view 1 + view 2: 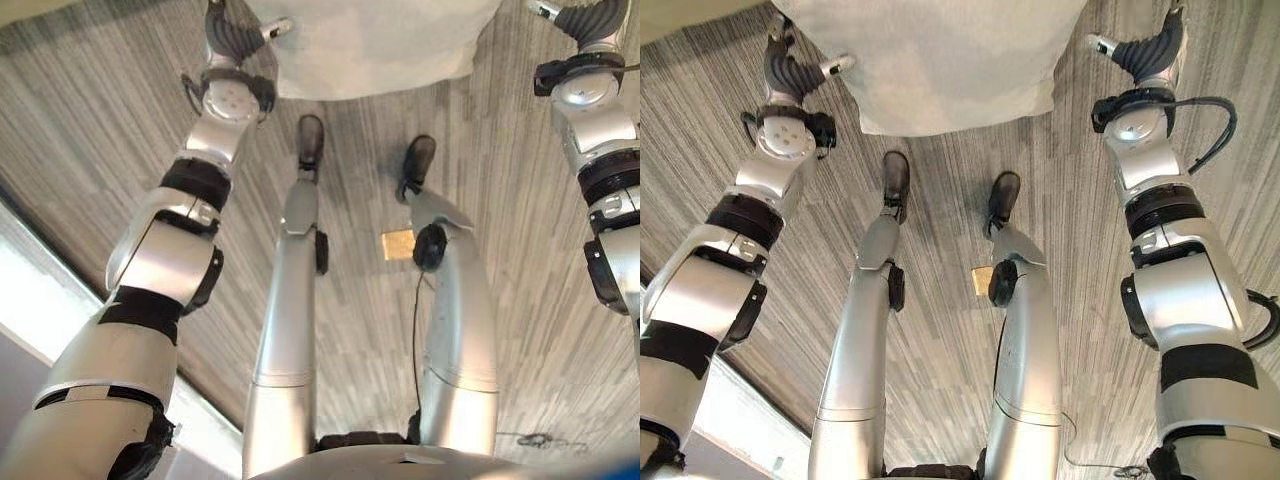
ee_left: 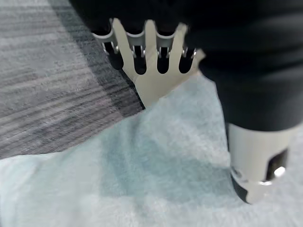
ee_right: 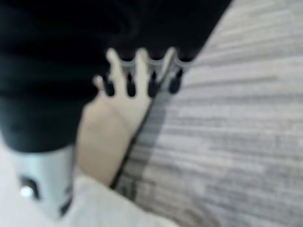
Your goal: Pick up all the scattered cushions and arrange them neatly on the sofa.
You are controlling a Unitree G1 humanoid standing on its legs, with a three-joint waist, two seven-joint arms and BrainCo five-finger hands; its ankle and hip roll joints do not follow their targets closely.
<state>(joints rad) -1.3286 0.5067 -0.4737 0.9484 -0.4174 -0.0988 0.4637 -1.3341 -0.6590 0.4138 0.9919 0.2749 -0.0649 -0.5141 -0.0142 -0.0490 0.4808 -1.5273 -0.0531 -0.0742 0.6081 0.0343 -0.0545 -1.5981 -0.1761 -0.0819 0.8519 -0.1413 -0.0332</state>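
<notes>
Pale cushion (image 1: 950, 60) on the grey carpet (image 1: 940, 300), flanked by the left robot hand (image 1: 790, 62) and right robot hand (image 1: 1150, 50) at its side edges. Fingers spread; no grip yet. Likely light, soft, yielding: best squeezed at opposite sides.

Head eyes look down; wrist cameras hug cushion (image 1: 940, 60).

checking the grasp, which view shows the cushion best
The right eye view: the pale cushion shows widest there, its lower edge above the grey floor, between left hand and right hand. The left eye view crops it more. Both wrist views show close patches of fabric.
</notes>
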